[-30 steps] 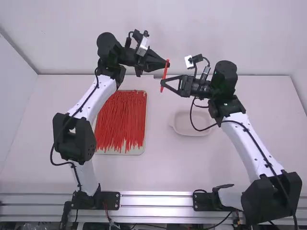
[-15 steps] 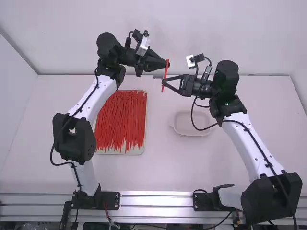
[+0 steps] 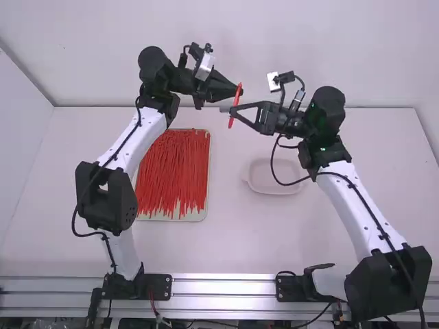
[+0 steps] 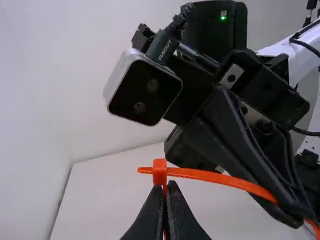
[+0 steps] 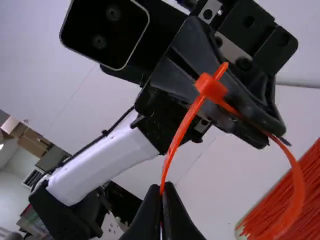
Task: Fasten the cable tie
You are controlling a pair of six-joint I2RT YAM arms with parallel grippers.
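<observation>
Since a moment ago, our right gripper [image 3: 231,118] has gone up a little, closer to our left gripper [image 3: 236,90]. We hold the red cable tie [image 3: 234,104] high in the air, bent between both arms. The left one pinches it just under its small head; the right one pinches its thin tail. We think it is light, bendy and slippery, so holding close to the tip helps us aim.
</observation>
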